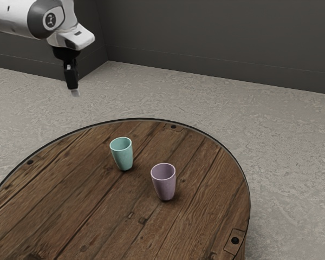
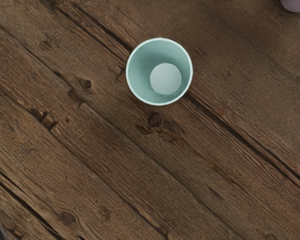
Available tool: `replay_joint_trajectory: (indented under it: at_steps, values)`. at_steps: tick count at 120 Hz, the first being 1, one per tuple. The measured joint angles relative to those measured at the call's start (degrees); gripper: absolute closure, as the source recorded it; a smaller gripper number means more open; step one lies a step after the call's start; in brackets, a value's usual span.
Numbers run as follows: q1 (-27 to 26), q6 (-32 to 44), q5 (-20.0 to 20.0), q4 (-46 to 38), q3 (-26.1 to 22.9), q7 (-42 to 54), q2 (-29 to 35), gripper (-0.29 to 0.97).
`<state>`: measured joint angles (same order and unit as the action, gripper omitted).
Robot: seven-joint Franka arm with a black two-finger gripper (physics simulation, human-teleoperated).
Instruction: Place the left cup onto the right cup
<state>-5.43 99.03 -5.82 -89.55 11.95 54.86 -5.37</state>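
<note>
Gripper (image 1: pixel 74 91) hangs high, empty, side-on to me, so I can't tell its opening. I'd centre over the teal cup (image 2: pixel 159 71) and descend straight, clear of the purple cup (image 1: pixel 163 181).

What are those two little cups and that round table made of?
The teal cup looks like matte plastic or ceramic: smooth, even colour, no strong shine. The lilac cup looks the same. The round table looks like weathered wooden planks: grain, knots and gaps show, with a dark, possibly metal, rim.
</note>
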Motion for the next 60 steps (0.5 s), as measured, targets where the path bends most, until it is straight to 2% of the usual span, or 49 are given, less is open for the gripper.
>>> replay_joint_trajectory:
  at_steps: [18,60]
  values:
    - [0.7,0.7,0.7,-0.1,0.2,0.4,-1.1,0.00]
    - [1.8,5.9,1.7,0.3,0.1,1.8,-12.2,0.00]
